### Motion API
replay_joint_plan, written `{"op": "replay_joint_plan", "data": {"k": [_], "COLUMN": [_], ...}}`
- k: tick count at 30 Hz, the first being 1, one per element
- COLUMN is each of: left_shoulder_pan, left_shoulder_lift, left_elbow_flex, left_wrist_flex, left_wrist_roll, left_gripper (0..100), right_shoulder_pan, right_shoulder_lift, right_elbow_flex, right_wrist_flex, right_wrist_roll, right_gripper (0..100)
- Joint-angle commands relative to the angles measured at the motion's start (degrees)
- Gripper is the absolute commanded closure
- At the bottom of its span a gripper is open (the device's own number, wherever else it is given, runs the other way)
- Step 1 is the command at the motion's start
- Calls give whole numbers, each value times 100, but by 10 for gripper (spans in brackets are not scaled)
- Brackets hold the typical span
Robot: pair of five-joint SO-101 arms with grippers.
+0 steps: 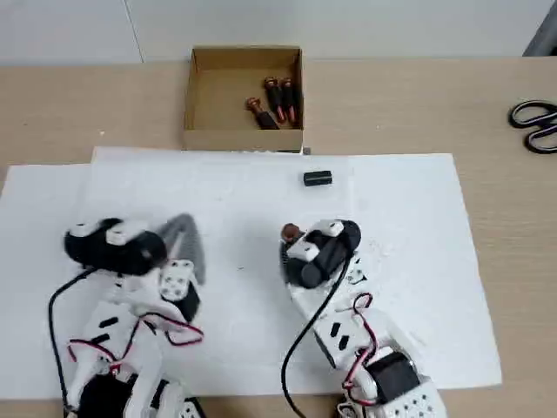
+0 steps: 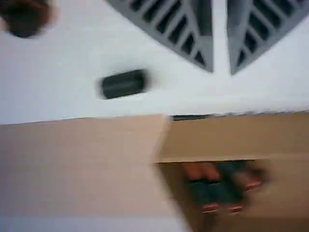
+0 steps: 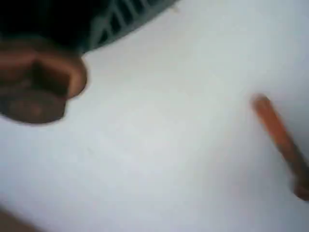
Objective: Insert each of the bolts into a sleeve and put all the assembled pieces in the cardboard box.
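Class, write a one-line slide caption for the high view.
Three assembled pieces lie in the cardboard box; one sleeve sits on the paper while the right gripper holds a bolt.

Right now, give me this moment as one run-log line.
right gripper: holds copper bolt | black cylindrical sleeve: loose on white paper | brown cardboard box: three assembled pieces

Bright, even light falls from above on the table point(image 1: 70, 104) and the white paper point(image 1: 252, 296), which shows no hard glare. Shadows are soft and short: faint grey beside the arms point(image 1: 130, 296), darker inside the cardboard box point(image 1: 209, 96).
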Motion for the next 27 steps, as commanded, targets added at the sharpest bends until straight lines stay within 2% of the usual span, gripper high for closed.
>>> {"op": "replay_joint_plan", "data": {"k": [1, 4, 7, 11, 16, 23, 27], "left_shoulder_pan": [-809, -1213, -1275, -1284, -1292, -1292, -1275], "left_shoulder_lift": [-70, -70, -70, -70, -70, -70, -70], "left_elbow_flex": [312, 664, 1077, 1262, 1262, 1262, 1270], "left_wrist_flex": [9, 9, 9, 9, 9, 9, 9], "left_wrist_roll": [-211, -281, -299, -308, -308, -290, -273], "left_gripper": [994, 994, 994, 994, 994, 994, 994], "right_shoulder_pan": [453, 848, 1235, 1420, 1411, 1411, 1402], "right_shoulder_lift": [-75, -22, -4, 382, 2105, 4848, 6325], "right_elbow_flex": [18, -211, -615, -1160, -2479, -4448, -5371], "right_wrist_flex": [-207, -207, -163, -154, -154, -215, -629], "right_wrist_roll": [9, -149, -536, -571, -853, -835, -826], "right_gripper": [995, 996, 996, 996, 996, 996, 996]}}
